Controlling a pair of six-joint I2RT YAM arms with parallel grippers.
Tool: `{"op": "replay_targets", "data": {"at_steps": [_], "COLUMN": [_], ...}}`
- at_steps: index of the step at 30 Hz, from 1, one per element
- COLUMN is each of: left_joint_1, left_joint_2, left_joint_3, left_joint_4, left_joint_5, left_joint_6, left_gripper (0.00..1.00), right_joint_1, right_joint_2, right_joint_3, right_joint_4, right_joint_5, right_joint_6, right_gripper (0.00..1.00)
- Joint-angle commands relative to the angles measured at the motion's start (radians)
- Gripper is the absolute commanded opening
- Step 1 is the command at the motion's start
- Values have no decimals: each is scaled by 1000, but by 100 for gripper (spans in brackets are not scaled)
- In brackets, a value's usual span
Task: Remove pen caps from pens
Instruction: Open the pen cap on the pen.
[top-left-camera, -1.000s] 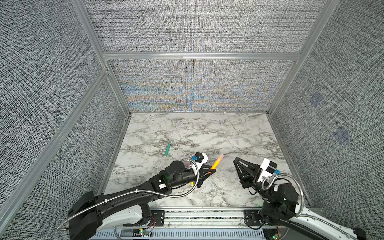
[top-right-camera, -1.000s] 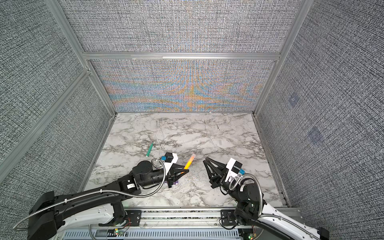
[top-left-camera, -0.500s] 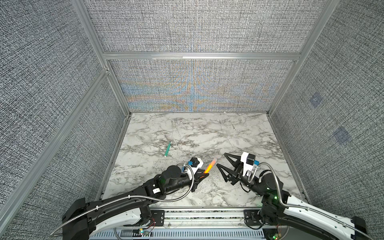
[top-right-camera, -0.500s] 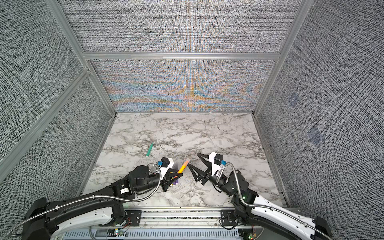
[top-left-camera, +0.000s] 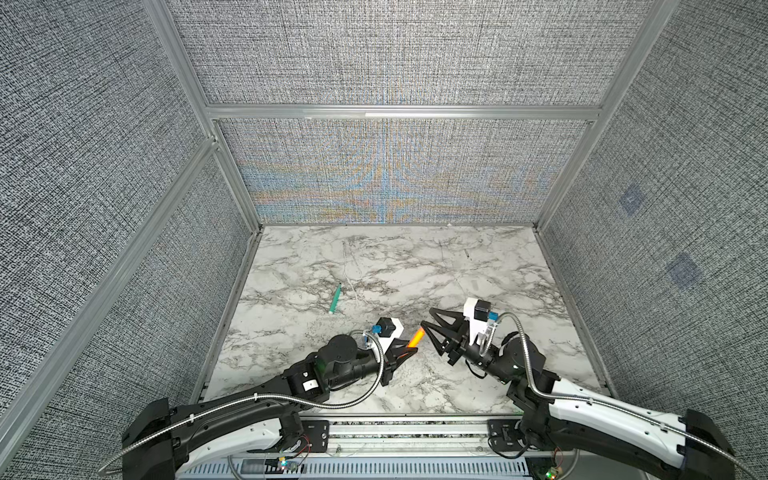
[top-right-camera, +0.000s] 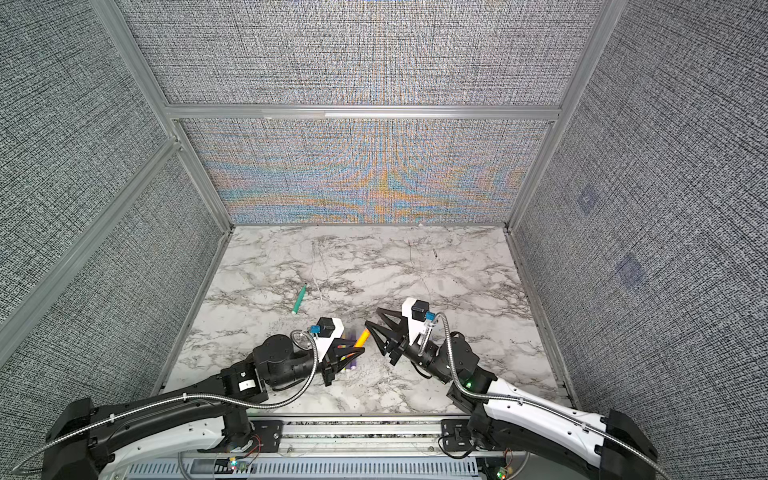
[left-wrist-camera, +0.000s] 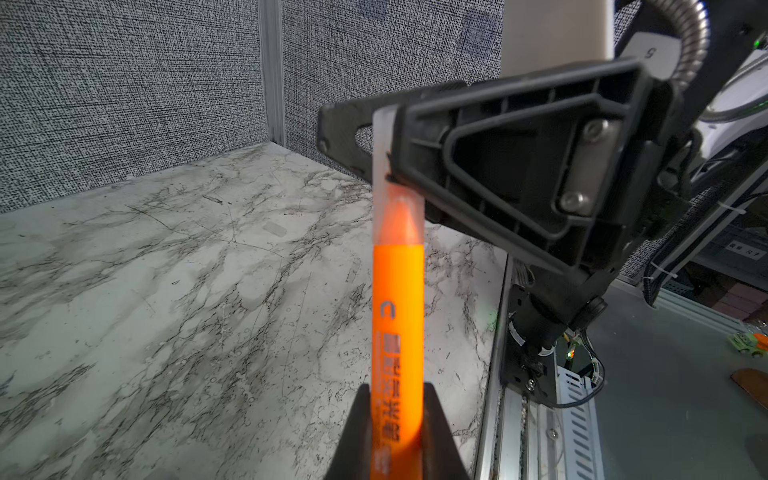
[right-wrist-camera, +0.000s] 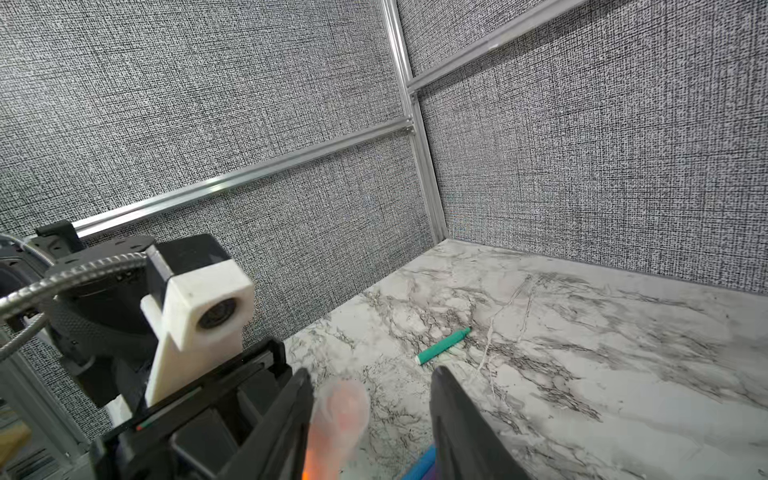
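My left gripper (left-wrist-camera: 397, 390) is shut on the body of an orange pen (left-wrist-camera: 397, 316), which it holds above the marble near the front, tip pointing to the right arm. Both top views show this pen (top-left-camera: 414, 337) (top-right-camera: 361, 337) in the left gripper (top-left-camera: 409, 348). Its clear pen cap (left-wrist-camera: 399, 216) (right-wrist-camera: 338, 409) is still on the tip. My right gripper (top-left-camera: 427, 316) (right-wrist-camera: 372, 372) stands open around that cap. One finger touches the cap and the other is well clear of it.
A green pen (top-left-camera: 335, 299) (right-wrist-camera: 444, 345) lies on the marble at the left middle. A faint clear cap (top-left-camera: 475, 284) lies at the right middle. Purple pens (top-right-camera: 352, 332) and a blue pen (right-wrist-camera: 417, 467) lie under the grippers. Fabric walls enclose three sides.
The right arm swung left and forward until its jaws reached the orange pen's capped tip, opening wide and then narrowing. The left arm drew the pen slightly left and nearer.
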Motion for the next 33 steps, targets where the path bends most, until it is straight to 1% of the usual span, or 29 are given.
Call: {"op": "replay_targets", "data": {"at_steps": [1,3,6,10,16,18,21,27,28,32,33], "left_joint_1": [-3,-2,-3,-3,-3,-3,-2,-2,-2,-4,-3], "left_joint_2": [3,12,20,26,31,31,31,31,32,35,38], "left_joint_3": [-12,-11,-7,2,5,6,8,8,8,8,8], "left_joint_4": [90,94,99,103,113,114,114,115,115,111,109], "left_joint_5": [13,8,6,2,-4,-5,-9,-7,-5,-5,-6], "left_joint_6": [13,14,15,19,21,21,22,22,22,23,25], "left_gripper": [0,0,0,0,0,0,0,0,0,0,0], "right_joint_1": [-4,-5,-6,-8,-10,-11,-12,-13,-14,-22,-22], "right_joint_2": [17,28,35,43,54,60,71,80,79,71,70], "right_joint_3": [2,7,3,6,11,16,27,28,22,10,11], "right_joint_4": [73,76,94,98,104,97,87,87,95,105,105], "right_joint_5": [5,-5,-15,-28,-47,-55,-70,-59,-52,-50,-51], "right_joint_6": [19,23,28,33,41,41,40,40,42,41,40], "right_gripper": [37,35,28,22,18,18,26,30,29,9,5]}}
